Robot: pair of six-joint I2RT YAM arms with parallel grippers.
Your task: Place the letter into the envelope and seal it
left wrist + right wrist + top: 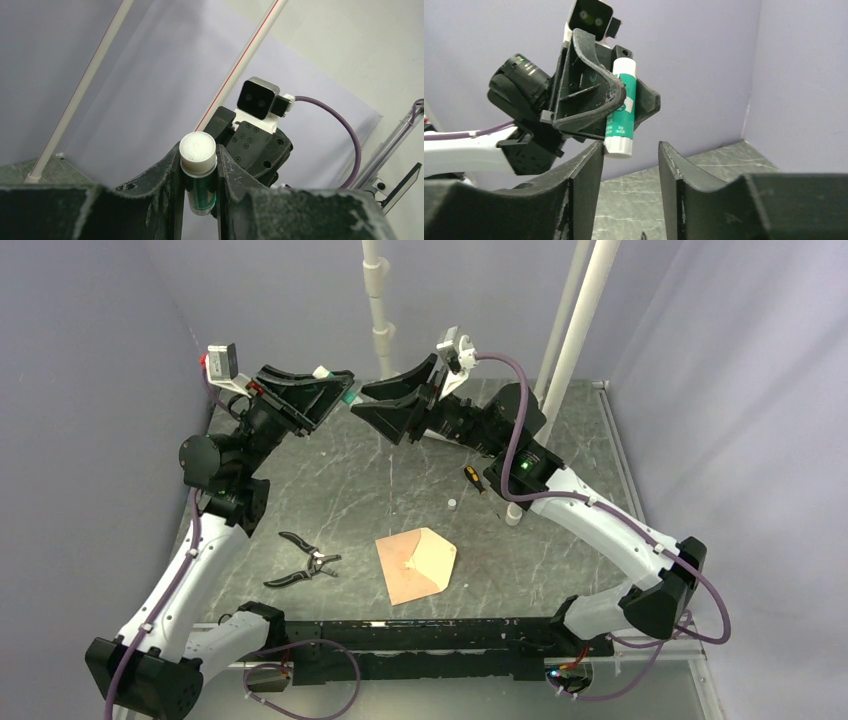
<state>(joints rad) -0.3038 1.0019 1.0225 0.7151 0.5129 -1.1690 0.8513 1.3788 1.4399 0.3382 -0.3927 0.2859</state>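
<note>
L claw clamps glue stick above table's far edge. R claw gapes by its white end, prob. the cap. Center first, then squeeze.

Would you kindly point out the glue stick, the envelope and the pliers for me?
glue stick point(198, 148), left wrist view, its white end.
envelope point(400, 575), top view, its tan left part.
pliers point(316, 562), top view, the pivot.

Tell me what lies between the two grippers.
A glue stick, held by the left gripper, one end toward the open right gripper; the right wrist view shows it best.
</note>
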